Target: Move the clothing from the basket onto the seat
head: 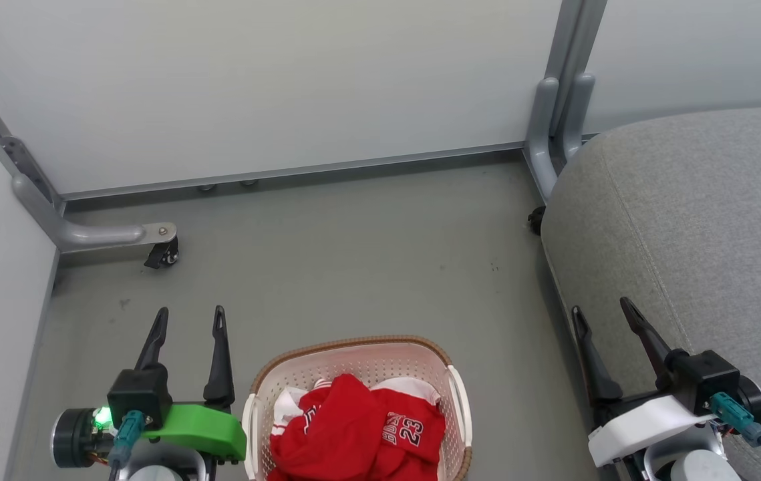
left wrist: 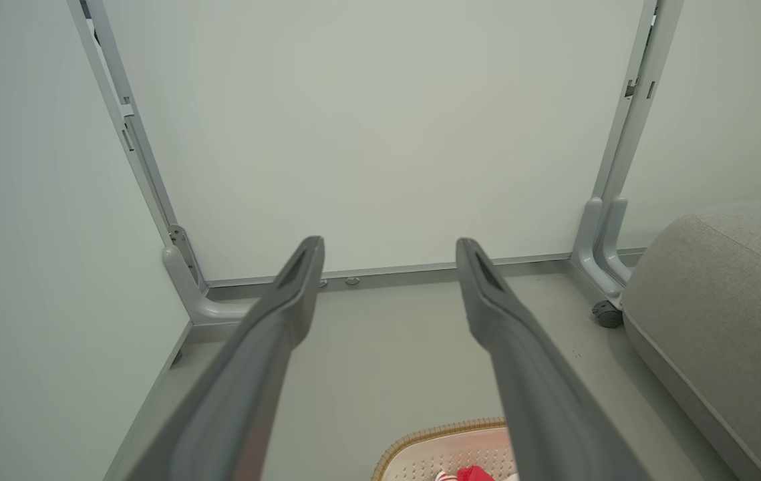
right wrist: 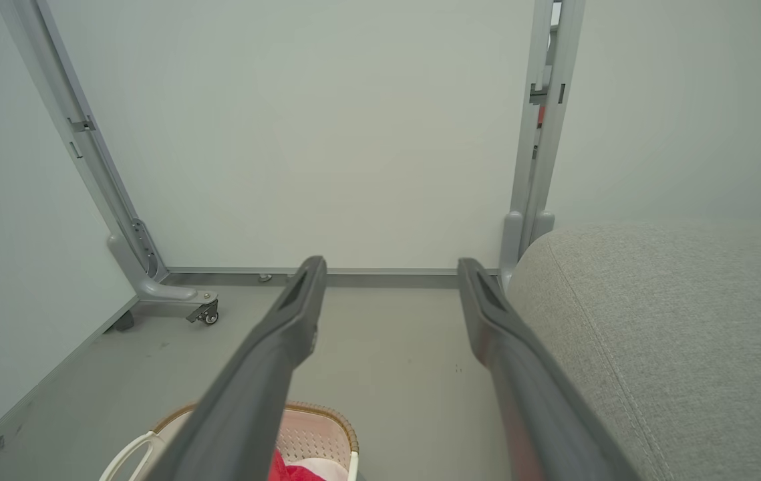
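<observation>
Red clothing (head: 360, 427) heaped in the basket (head: 353, 347), number 23 showing. Basket sits on grey floor (head: 353, 254). Left gripper (head: 192, 310) just beside basket, fingers spread wide, holding nothing. Right gripper (head: 599, 304) equally wide, empty, at the edge of the seat (head: 701, 220).

Open floor (head: 353, 254) between basket (head: 353, 357) and seat (head: 687, 234) — unobstructed.
</observation>
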Robot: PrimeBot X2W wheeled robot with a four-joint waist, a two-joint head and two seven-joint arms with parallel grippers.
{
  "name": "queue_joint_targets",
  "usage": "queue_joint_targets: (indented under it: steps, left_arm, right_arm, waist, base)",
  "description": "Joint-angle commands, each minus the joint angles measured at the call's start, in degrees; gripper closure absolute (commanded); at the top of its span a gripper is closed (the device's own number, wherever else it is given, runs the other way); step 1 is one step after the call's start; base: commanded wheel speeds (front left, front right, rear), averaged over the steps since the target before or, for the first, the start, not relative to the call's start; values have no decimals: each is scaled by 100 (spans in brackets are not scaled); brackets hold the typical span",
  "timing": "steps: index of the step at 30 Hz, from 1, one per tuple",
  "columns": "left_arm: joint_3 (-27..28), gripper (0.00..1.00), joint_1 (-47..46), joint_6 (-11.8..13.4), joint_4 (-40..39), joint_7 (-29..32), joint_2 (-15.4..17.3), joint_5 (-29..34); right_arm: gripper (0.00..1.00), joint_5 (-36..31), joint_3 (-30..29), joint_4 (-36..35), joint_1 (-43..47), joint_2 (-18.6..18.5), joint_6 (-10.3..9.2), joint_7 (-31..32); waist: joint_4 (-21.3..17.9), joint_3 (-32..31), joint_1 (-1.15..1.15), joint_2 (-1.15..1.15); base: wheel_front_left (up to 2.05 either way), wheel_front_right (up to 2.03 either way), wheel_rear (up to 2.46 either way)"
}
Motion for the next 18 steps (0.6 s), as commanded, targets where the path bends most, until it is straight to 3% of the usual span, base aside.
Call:
queue_joint_targets:
  steps: [1, 18]
  left_arm:
    - [-10, 0, -94, 7, 22, -34, 5, 129]
    - [36, 0, -94, -76, 145, -48, -29, 0]
  right_arm:
    - [0, -125, -29, 10, 35, 5, 0, -50]
    - [0, -40, -33, 148, 33, 12, 0, -48]
  waist:
    - [4, -2, 0, 45]
    - [-4, -9, 0, 46]
  base:
    - [0, 0, 0]
    - [0, 0, 0]
